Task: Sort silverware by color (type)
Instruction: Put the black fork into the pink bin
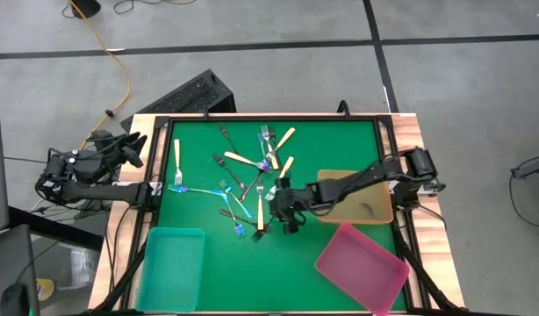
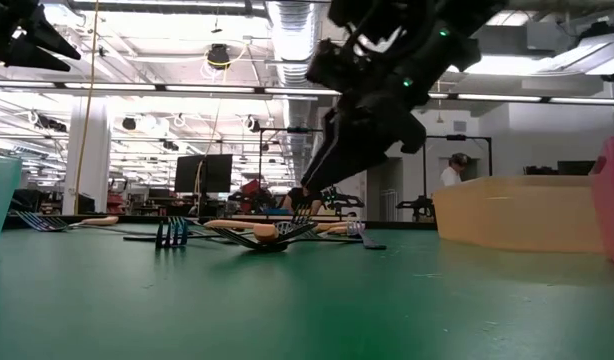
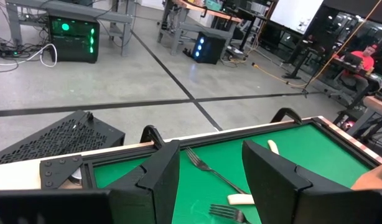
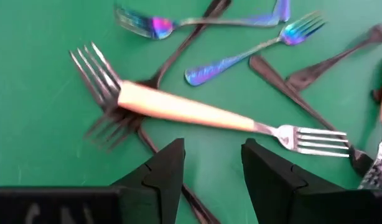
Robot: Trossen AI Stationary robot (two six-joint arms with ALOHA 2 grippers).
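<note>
The silverware lies scattered mid-table: cream-handled forks (image 1: 260, 211), dark forks (image 1: 230, 167) and iridescent blue forks (image 1: 199, 190). My right gripper (image 1: 276, 211) hangs open just above this pile, its fingers pointing slantwise down. In the right wrist view it (image 4: 213, 152) hovers close to a cream-handled fork (image 4: 191, 111) that lies across the tines of dark forks (image 4: 104, 81), with iridescent forks (image 4: 241, 57) beyond. Nothing is between its fingers. My left gripper (image 1: 136, 145) waits open off the table's left edge, raised, looking over the far-left corner (image 3: 209, 155).
A tan tray (image 1: 381, 211) stands at the right edge under my right arm, with one dark piece in it. A pink tray (image 1: 362, 263) sits at the near right and a teal tray (image 1: 173, 268) at the near left. Bare green mat lies between them.
</note>
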